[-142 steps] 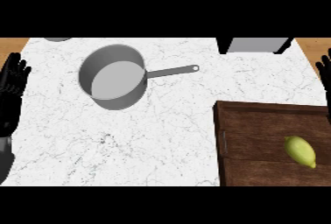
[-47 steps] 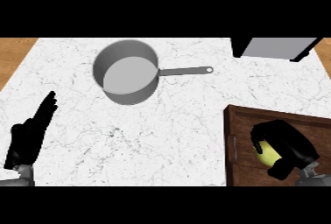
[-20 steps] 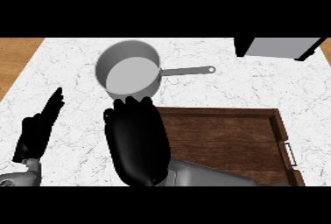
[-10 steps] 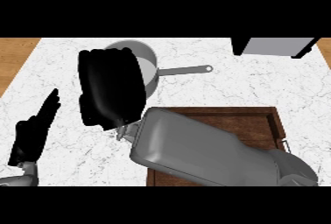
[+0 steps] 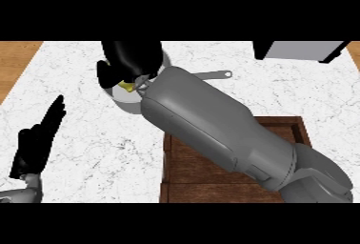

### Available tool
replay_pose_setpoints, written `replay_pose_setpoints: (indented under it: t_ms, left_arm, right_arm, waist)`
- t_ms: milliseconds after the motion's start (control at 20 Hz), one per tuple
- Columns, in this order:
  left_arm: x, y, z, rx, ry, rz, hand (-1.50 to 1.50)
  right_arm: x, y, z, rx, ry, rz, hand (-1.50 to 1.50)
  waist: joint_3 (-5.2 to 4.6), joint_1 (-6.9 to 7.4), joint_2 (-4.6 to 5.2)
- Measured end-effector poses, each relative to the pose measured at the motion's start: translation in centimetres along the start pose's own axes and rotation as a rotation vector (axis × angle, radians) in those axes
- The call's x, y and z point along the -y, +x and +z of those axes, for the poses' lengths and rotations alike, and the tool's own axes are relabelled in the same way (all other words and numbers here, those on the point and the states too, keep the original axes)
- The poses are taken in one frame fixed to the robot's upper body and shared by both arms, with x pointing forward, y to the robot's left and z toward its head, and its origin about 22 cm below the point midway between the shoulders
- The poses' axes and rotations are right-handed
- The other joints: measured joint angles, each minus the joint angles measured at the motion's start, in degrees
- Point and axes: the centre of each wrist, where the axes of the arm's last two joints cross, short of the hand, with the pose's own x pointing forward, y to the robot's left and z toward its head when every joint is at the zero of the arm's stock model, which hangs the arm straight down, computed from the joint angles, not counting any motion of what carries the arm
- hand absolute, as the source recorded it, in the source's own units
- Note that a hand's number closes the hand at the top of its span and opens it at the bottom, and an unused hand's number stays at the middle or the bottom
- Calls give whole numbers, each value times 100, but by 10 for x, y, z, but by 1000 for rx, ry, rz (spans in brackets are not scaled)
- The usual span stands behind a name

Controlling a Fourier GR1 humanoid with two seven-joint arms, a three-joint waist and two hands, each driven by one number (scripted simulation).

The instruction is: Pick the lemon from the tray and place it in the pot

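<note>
Left hand point(image 5: 38, 140), lower left of frame: fingers straight and held together, pointing up, resting over the white marble desk point(image 5: 91, 157). Holds nothing.

Wooden tray point(image 5: 211, 174), lower centre-right: visible boards bare. Much of it is covered by the grey right forearm, which runs diagonally from lower right toward upper left.

Right hand point(image 5: 130, 59), upper left of centre: fingers curled downward over the pot point(image 5: 126, 97). A small patch of yellow shows under the fingers, read as the lemon point(image 5: 126, 86), so the hand is closed round it. The lemon sits above the pot's grey interior, close to the near rim; contact with the pot cannot be told. Pot handle point(image 5: 211, 75) sticks out to the right, behind the forearm.

Grey box point(image 5: 299, 50) at upper right, well apart from the work.

Risks, judged:
- Lemon appears near the rim rather than centred. Release here could let it strike the rim and roll out onto the desk.
- Hand and forearm crowd the pot; lifting away carelessly could nudge the pot or its handle.
</note>
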Motion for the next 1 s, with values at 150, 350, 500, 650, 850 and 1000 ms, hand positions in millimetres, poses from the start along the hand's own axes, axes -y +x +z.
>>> replay_pose_setpoints:
  t_ms: [150, 350, 500, 650, 850, 1000]
  left_arm:
    - [2, 4, -2, 10, -7, 2, 0]
    - [5, 6, -2, 22, -15, 1, 0]
    - [7, 9, -5, 27, -26, 2, 0]
    - [11, 13, -7, 44, -35, 2, 0]
    - [14, 17, -10, 52, -48, 2, 0]
    - [13, 16, -11, 56, -56, 0, 0]
  right_arm:
    - [-6, -20, -13, -8, 13, 12, 150]
    - [-18, -48, -23, -15, 28, 60, 150]
    - [-22, -62, -27, -16, 46, 111, 150]
    - [-24, -75, -30, -54, 64, 71, -150]
    - [-29, -93, -29, -109, 98, -11, -150]
    - [-28, -99, -30, -117, 114, -73, -150]
  waist:
    - [-1, 47, 26]
    - [-3, 134, 68]
    - [-4, 201, 90]
    - [-5, 298, 135]
    - [-1, 381, 166]
    - [-1, 436, 181]
